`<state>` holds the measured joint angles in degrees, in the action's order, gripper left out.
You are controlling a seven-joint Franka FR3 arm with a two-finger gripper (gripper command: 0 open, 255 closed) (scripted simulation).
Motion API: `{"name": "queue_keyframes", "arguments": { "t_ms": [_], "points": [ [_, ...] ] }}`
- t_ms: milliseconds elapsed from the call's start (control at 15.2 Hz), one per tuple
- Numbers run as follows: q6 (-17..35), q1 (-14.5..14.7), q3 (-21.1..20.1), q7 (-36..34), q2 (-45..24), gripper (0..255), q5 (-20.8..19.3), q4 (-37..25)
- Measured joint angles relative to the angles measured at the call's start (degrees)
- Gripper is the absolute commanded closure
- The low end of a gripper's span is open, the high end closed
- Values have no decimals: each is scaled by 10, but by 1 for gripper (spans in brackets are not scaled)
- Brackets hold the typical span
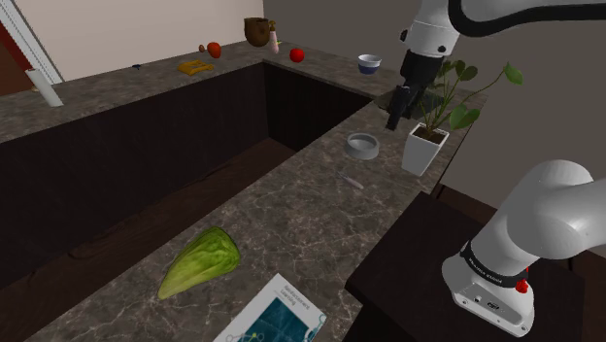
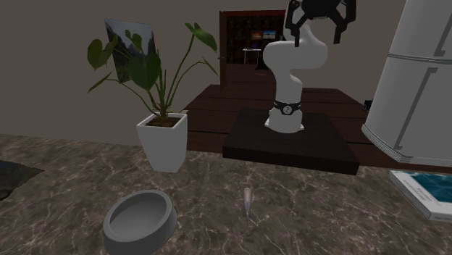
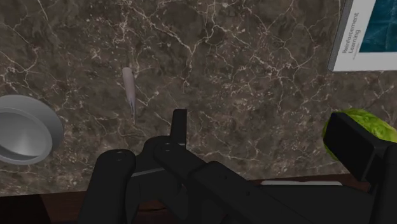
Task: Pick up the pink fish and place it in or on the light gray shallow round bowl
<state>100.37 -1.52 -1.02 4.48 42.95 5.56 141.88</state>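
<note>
The pink fish (image 1: 352, 182) (image 2: 248, 201) is small and slender and lies flat on the marble counter. Close beside it stands the light grey shallow round bowl (image 1: 363, 146) (image 2: 140, 219), with nothing in it. My black gripper (image 1: 392, 119) hangs high above the counter, off to the side of the bowl and the plant, well clear of both. In the wrist view its fingers (image 3: 180, 127) stand apart with nothing between them. That view has the fish (image 3: 129, 89) and the bowl (image 3: 22, 130) far below on the counter.
A potted plant (image 1: 425, 148) (image 2: 164, 141) in a white pot stands right by the bowl. A lettuce (image 1: 199, 262) (image 3: 366, 124) and a book (image 1: 277, 316) (image 3: 372, 32) lie farther along the counter. A dark recess (image 1: 175, 165) borders the counter. A fridge (image 2: 420, 80) stands beside my stand (image 2: 290, 148).
</note>
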Motion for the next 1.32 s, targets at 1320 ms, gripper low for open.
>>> {"name": "queue_keyframes", "arguments": {
  "t_ms": [1320],
  "points": [
    [434,-39,31,65,-330,0,-57,86]
  ]
}}
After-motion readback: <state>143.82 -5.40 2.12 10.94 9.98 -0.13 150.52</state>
